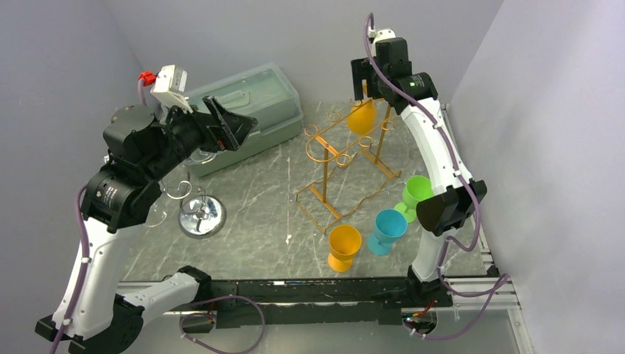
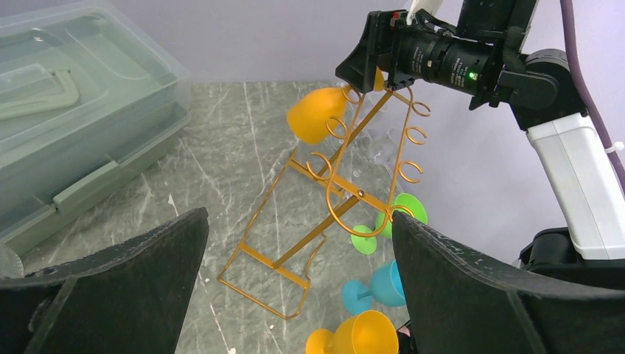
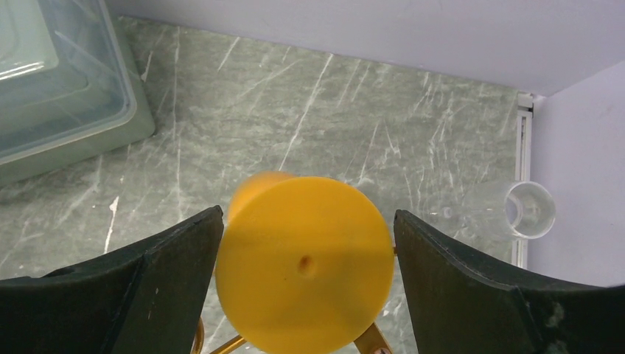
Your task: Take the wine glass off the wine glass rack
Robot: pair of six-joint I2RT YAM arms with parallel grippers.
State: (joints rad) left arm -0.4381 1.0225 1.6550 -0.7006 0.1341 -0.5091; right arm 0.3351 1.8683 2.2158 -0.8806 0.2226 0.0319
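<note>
**Reaching for the Grasp**

The orange wine glass (image 1: pixel 361 116) hangs upside down at the far end of the wine glass rack (image 1: pixel 324 177). The right gripper (image 3: pixel 307 217) brackets its foot, jaws wide; whether they pinch it cannot be told (the left gripper (image 2: pixel 300 215) gapes, empty). The next move likely calls for a firm grip, then sliding the foot out along the rack.

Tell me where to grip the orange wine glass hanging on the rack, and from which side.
Grip the round foot of the orange wine glass by its rim, coming from above. It hangs bowl-down in the wine glass rack, so the foot sits flat and exposed on top, while wire loops likely crowd the stem.
</note>
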